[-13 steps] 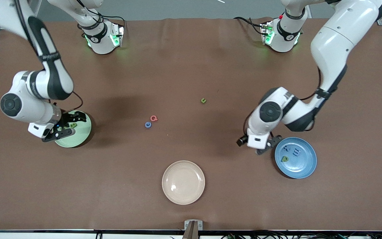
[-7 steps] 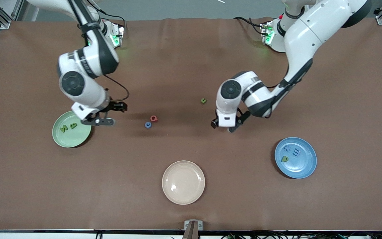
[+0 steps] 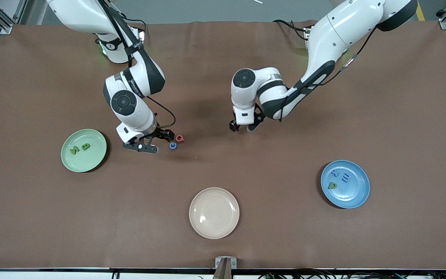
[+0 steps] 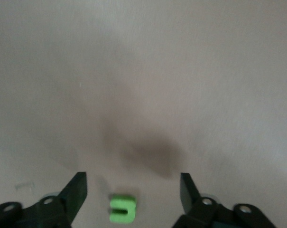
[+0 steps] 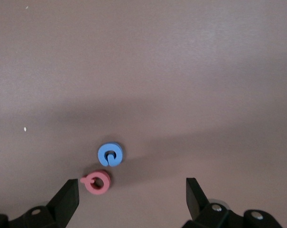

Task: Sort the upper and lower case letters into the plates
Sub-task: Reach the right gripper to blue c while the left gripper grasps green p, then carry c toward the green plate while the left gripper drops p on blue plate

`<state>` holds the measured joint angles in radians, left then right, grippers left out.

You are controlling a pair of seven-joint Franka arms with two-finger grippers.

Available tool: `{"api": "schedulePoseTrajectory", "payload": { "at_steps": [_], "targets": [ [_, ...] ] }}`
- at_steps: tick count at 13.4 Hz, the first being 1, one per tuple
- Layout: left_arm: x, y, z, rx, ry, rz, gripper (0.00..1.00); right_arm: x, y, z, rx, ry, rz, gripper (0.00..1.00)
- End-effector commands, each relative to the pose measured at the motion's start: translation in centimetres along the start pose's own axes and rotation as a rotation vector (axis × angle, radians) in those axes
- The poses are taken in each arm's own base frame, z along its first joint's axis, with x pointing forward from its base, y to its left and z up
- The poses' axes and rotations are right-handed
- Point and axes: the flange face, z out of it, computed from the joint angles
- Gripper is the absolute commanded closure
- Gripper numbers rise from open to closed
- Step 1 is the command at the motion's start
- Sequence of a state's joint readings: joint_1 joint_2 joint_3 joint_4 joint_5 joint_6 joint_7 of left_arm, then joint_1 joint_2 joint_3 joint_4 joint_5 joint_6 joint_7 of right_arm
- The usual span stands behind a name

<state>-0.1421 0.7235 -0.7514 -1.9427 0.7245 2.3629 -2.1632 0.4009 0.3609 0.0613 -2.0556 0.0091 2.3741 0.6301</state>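
Observation:
A mint green plate (image 3: 91,159) toward the right arm's end holds two green letters (image 3: 86,146). At the left arm's end, a blue plate (image 3: 356,193) holds three letters (image 3: 332,185). A red Q (image 3: 179,138) (image 5: 97,182) and a small round blue letter (image 3: 173,145) (image 5: 110,154) lie side by side mid-table. My right gripper (image 3: 163,143) (image 5: 132,190) hovers open just beside them, the Q close to one finger. My left gripper (image 3: 243,126) (image 4: 134,185) hangs open over a small green letter (image 4: 122,209), which lies between its fingers untouched and is hidden in the front view.
A cream-white plate (image 3: 214,228) with nothing on it sits nearest the front camera, midway along the table. Brown cloth (image 3: 277,224) covers the table. Both arm bases stand along the edge farthest from the camera.
Both arms swung from their plates to the table's middle. The right gripper left the green plate for the red and blue letters. The left gripper left the blue plate for the green letter.

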Motion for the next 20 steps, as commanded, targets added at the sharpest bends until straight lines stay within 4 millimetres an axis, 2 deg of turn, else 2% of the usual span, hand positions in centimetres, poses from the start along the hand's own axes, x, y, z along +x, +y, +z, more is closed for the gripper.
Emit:
{"api": "schedulePoseTrajectory", "payload": {
  "at_steps": [1, 2, 8, 10, 12, 13, 15, 16, 18, 20],
  "targets": [
    [-0.6, -0.6, 0.2, -0.025, -0.005, -0.010, 0.21, -0.1, -0.9, 1.5, 0.015, 0.013, 0.009, 0.01],
    [-1.4, -0.8, 0.4, -0.026, -0.010, 0.003, 0.25, -0.2, -1.1, 2.0, 0.016, 0.014, 0.005, 0.01],
    [-2.7, -1.4, 1.3, -0.019, -0.030, 0.022, 0.46, -1.2, -3.2, 6.1, 0.042, 0.044, -0.032, 0.02],
    [-2.7, -1.4, 1.5, -0.015, -0.031, 0.022, 0.62, -1.2, -3.2, 6.9, 0.041, 0.043, -0.033, 0.11],
    [-2.5, -1.3, 1.3, -0.018, -0.029, 0.020, 0.86, -1.2, -3.1, 7.0, 0.038, 0.041, -0.034, 0.20],
    [-2.1, -1.1, 1.0, -0.022, -0.024, 0.018, 0.94, -1.1, -3.1, 7.0, 0.039, 0.041, -0.034, 0.24],
    [0.1, 0.2, -0.3, -0.042, 0.010, 0.007, 0.98, -1.2, -3.0, 7.8, 0.033, 0.034, -0.034, 0.33],
    [2.2, 1.1, -1.2, -0.042, 0.052, 0.010, 0.99, -1.1, -3.1, 7.9, 0.038, 0.040, -0.034, 0.38],
    [7.4, 2.7, -3.1, -0.039, 0.096, 0.009, 0.99, -1.2, -3.0, 8.5, 0.035, 0.036, -0.033, 0.41],
    [12.4, 3.0, -5.6, -0.063, 0.134, 0.054, 0.99, -1.1, -2.9, 8.9, 0.042, 0.045, -0.031, 0.43]
  ]
}}
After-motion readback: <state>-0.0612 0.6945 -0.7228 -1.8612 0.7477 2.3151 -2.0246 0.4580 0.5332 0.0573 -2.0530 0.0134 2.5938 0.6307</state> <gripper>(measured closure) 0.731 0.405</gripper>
